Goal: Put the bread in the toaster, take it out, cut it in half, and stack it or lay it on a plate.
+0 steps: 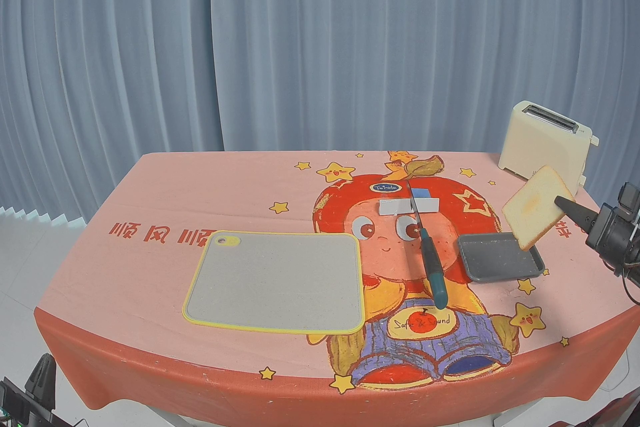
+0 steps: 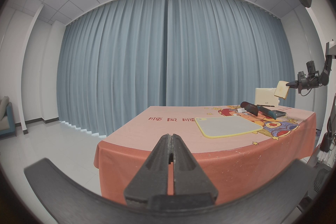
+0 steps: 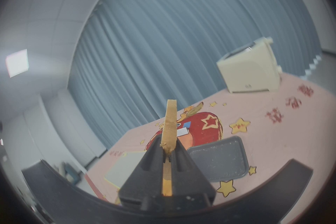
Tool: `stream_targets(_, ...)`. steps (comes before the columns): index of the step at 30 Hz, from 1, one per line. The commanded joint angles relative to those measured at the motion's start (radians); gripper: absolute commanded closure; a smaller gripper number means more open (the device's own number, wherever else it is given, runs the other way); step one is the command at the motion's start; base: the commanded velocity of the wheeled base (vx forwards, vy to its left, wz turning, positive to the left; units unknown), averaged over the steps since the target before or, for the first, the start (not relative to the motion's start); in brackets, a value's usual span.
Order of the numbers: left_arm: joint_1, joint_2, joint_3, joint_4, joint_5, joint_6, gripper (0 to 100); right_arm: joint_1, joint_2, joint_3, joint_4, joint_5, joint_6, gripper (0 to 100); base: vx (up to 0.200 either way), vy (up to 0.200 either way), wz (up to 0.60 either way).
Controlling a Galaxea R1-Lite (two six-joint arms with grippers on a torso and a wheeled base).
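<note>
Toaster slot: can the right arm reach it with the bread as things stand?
Probably yes. The right end effector holds the bread in the air close to the toaster, nothing stands between them, and the slot on top looks empty.

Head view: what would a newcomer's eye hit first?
The bread slice, held aloft by the right gripper in front of the cream toaster, far right. Then the teal-handled knife lying on the cartoon-print tablecloth, between the yellow-rimmed cutting board and the dark tray.

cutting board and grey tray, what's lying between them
A knife with a teal handle lies between the cutting board and the tray, touching neither; the head view shows it.
</note>
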Motion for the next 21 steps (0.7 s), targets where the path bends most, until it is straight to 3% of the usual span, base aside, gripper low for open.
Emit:
stream_targets(1,0.0,0.002,0.018,0.0,0.0,0.0,100,0.061,-0.066,-0.014,-0.002,0.027,-0.138,100,0.0,0.0,0.0)
stream_targets(5,0.0,0.002,0.018,0.0,0.0,0.0,100,0.118,-0.071,-0.025,-0.001,0.025,-0.262,100,0.0,0.0,0.0)
stream_targets(9,0.0,0.002,0.018,0.0,0.0,0.0,100,0.135,-0.067,-0.021,0.001,0.027,-0.34,100,0.0,0.0,0.0)
stream_targets(13,0.0,0.002,0.018,0.0,0.0,-0.002,100,0.137,-0.061,-0.011,0.008,0.022,-0.409,100,0.0,0.0,0.0)
stream_targets(21,0.0,0.002,0.018,0.0,0.0,0.0,100,0.132,-0.038,0.033,0.005,0.011,-0.491,100,0.0,0.0,0.0)
